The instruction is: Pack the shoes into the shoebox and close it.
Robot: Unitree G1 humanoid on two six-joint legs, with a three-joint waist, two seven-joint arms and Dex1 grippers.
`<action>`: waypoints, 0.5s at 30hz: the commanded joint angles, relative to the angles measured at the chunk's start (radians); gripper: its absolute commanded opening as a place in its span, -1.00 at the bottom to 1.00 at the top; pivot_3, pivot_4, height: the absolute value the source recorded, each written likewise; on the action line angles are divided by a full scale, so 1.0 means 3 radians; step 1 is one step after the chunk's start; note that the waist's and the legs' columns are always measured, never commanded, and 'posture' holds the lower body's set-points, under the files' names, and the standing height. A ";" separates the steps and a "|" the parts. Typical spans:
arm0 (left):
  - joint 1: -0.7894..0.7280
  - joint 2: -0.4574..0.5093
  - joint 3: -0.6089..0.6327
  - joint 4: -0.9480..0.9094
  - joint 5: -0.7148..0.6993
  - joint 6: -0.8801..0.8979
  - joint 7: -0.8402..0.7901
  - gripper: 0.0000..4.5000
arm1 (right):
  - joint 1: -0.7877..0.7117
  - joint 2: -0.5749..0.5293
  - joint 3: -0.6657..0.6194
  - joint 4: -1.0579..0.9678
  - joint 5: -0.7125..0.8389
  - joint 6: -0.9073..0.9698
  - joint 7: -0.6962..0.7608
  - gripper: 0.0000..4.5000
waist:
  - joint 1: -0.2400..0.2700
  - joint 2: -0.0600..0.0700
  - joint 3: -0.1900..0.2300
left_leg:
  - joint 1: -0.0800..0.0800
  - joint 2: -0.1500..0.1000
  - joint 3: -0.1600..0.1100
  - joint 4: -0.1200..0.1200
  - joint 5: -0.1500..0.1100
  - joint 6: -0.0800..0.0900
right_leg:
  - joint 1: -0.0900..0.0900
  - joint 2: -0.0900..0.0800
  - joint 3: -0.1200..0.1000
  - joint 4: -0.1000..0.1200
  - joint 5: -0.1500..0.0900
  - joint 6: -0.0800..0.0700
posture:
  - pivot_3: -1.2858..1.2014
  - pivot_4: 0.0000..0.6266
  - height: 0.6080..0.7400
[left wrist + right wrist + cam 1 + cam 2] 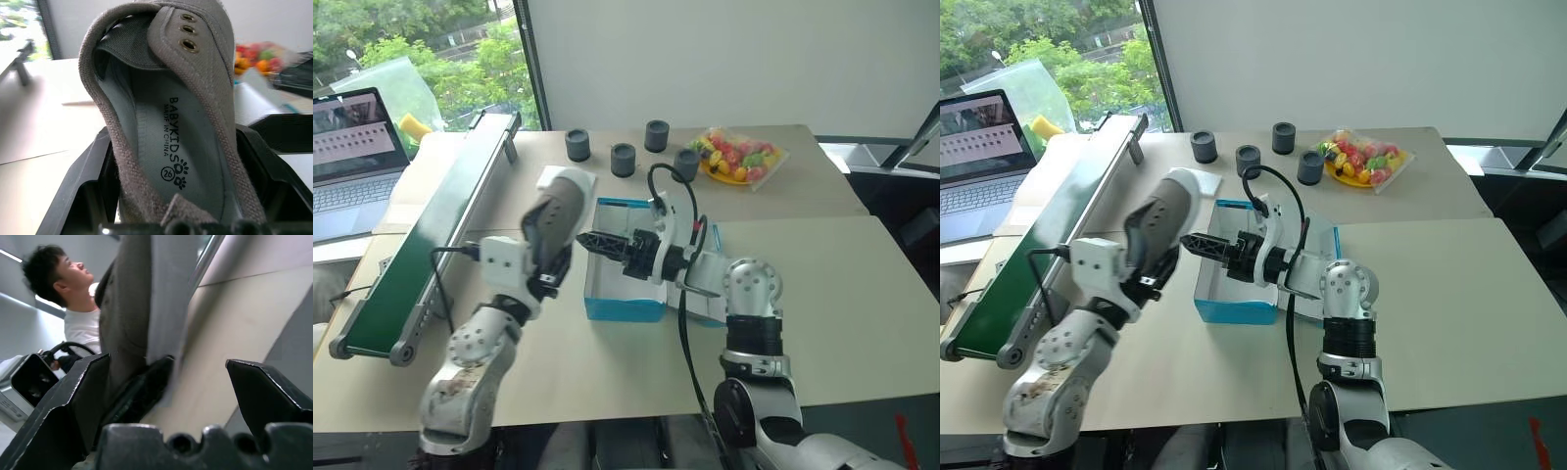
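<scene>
My left gripper (548,258) is shut on the heel end of one grey-brown shoe (560,217), held up in the air with its toe pointing up and away, just left of the shoebox. In the left wrist view the shoe (166,112) sits between both black fingers (90,181), its insole facing the camera. The blue shoebox (625,309) lies open on the table, white inside, with its lid folded out under my right arm. My right gripper (589,239) hovers level over the box, open, pointing at the shoe; its fingers (73,396) stand wide apart with the shoe (132,298) just beyond them.
A long green conveyor (421,255) runs along the left side, with a laptop (352,147) beyond it. A white pad (570,178) lies behind the shoe. Several dark cylinders (624,159) and a bag of colourful sweets (741,157) stand at the back. A person (58,284) is nearby.
</scene>
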 commanded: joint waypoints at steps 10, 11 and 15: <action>-0.0151 0.0010 -0.0054 -0.0144 -0.0001 0.0066 -0.0047 0.21 | -0.0361 0.0390 -0.0221 0.0210 0.0635 -0.0415 -0.0661 1.00 | 0.0009 0.0000 0.0000 | -0.0007 -0.0001 0.0009 0.0005 0.0000 0.0000 | 0.0000 0.0001 -0.0003 -0.0004 -0.0001 0.0002 | 0.03 -0.52 0.94; -0.0155 0.0011 -0.0050 -0.0141 0.0000 0.0069 -0.0046 0.21 | -0.0350 0.0379 -0.0195 0.0201 0.0643 -0.0448 -0.0673 1.00 | 0.0009 0.0000 0.0000 | -0.0006 -0.0001 0.0009 0.0005 0.0000 0.0001 | 0.0000 0.0001 -0.0004 -0.0004 -0.0001 0.0002 | 0.03 -0.52 0.94; -0.0171 0.0019 -0.0012 -0.0124 0.0011 0.0089 -0.0040 0.20 | -0.0295 0.0346 -0.0095 0.0156 0.0702 -0.0521 -0.0714 0.33 | 0.0009 0.0000 0.0000 | -0.0007 -0.0001 0.0009 0.0005 0.0000 0.0001 | 0.0001 0.0001 -0.0004 -0.0004 -0.0001 0.0002 | 0.03 -0.52 0.94</action>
